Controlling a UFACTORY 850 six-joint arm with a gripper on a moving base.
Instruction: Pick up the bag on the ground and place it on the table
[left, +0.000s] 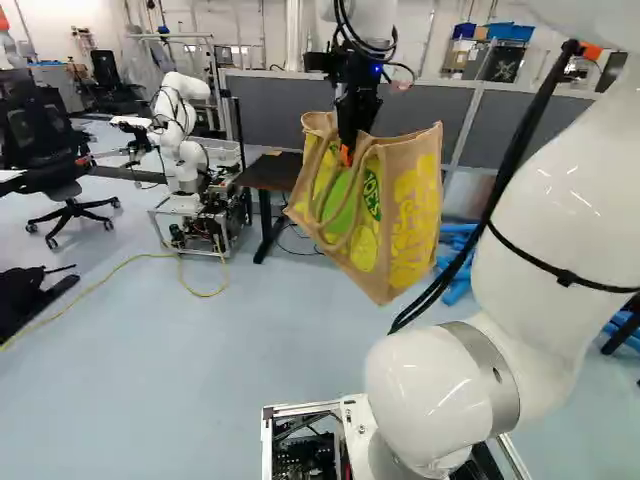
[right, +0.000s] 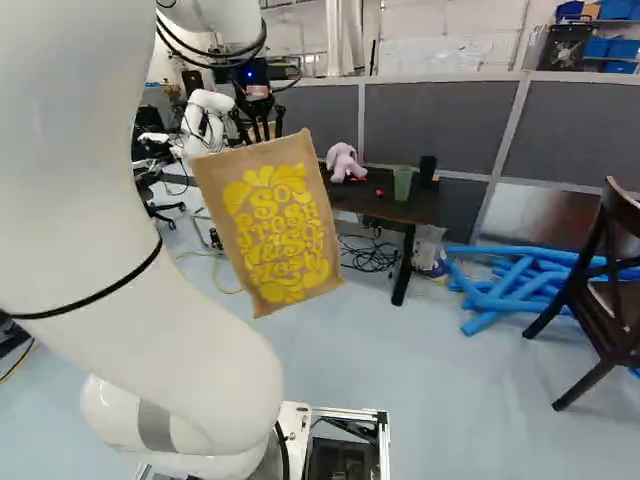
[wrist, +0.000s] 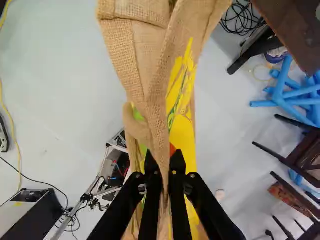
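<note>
In the left base view my gripper (left: 347, 150) is up high, with the tan burlap bag (left: 400, 215) hanging tilted below it, clear of the floor. The bag's yellow-printed side (right: 278, 225) faces the right base view. In the wrist view the gripper (wrist: 164, 175) is shut on the bag's gathered top edge (wrist: 156, 100), burlap pinched between both fingers. The dark table (right: 390, 205) stands beyond the bag, to its right in the right base view. Its top lies partly behind the bag in the left base view.
On the table are a pink plush toy (right: 344, 162), a green cup (right: 402, 183) and a dark cylinder (right: 428, 168). Blue tubes (right: 500, 285) lie on the floor beside it, near a wooden chair (right: 600, 290). Another robot (left: 185, 140) stands left of the table. Grey partitions (right: 440, 125) rise behind.
</note>
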